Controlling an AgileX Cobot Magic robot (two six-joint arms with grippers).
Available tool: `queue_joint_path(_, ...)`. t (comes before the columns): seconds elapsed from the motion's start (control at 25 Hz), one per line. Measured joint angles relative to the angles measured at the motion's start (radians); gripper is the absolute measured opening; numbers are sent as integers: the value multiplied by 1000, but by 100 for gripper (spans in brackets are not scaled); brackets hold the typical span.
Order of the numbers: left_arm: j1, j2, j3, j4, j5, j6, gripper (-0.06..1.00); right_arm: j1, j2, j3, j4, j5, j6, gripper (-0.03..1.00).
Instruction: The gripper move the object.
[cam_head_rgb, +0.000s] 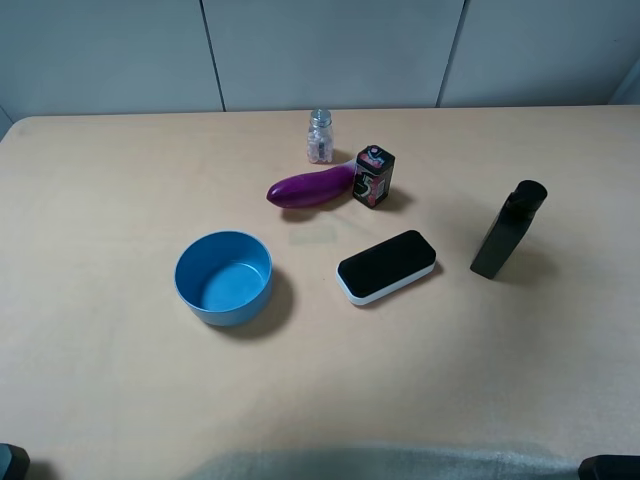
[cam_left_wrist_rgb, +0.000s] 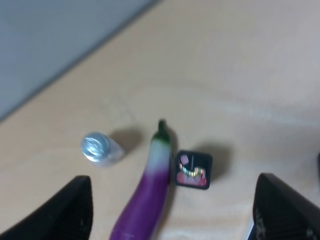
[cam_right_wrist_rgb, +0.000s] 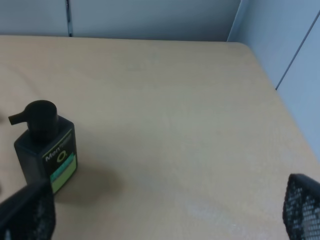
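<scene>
Exterior high: the object (cam_head_rgb: 373, 176) stood upright, touching the eggplant (cam_head_rgb: 312, 187); "5" was legible. It looked light, rigid, best pinched across its flat sides.

Left wrist: the left gripper (cam_left_wrist_rgb: 172, 212) hovered spread wide above it.

Right wrist: the right gripper (cam_right_wrist_rgb: 165, 210) was parted, empty; the bottle (cam_right_wrist_rgb: 46, 146) read "Men".

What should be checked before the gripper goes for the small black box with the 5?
1. Small black box upright on the table: ok.
2. Left gripper open, holding nothing: ok.
3. Box lies ahead between its fingers: ok.
4. Free space around the box: not ok, the eggplant lies right against it.
5. Glass jar apart from the box: ok.
6. Right gripper away, near the pump bottle: ok.
</scene>
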Motion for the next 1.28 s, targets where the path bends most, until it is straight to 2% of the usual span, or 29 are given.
queue_joint_path(0.24,89,-207,154,0,0,0,73,0,0,0,0,0,0,69)
queue_joint_path(0.44,212,-408,402,1,0,3,73,0,0,0,0,0,0,69)
queue_joint_path(0.6,353,-606,654,19,0,12,73,0,0,0,0,0,0,69)
queue_joint_path(0.84,612,-938,1022,29,-6,56,73,0,0,0,0,0,0,69)
queue_joint_path(0.92,667,-1053,1129,32,-19,70,73,0,0,0,0,0,0,69)
queue_joint_path(1.04,700,-1205,1288,31,-43,75,73,0,0,0,0,0,0,69)
queue_joint_path(1.28,704,-1473,1572,28,-55,75,73,0,0,0,0,0,0,69)
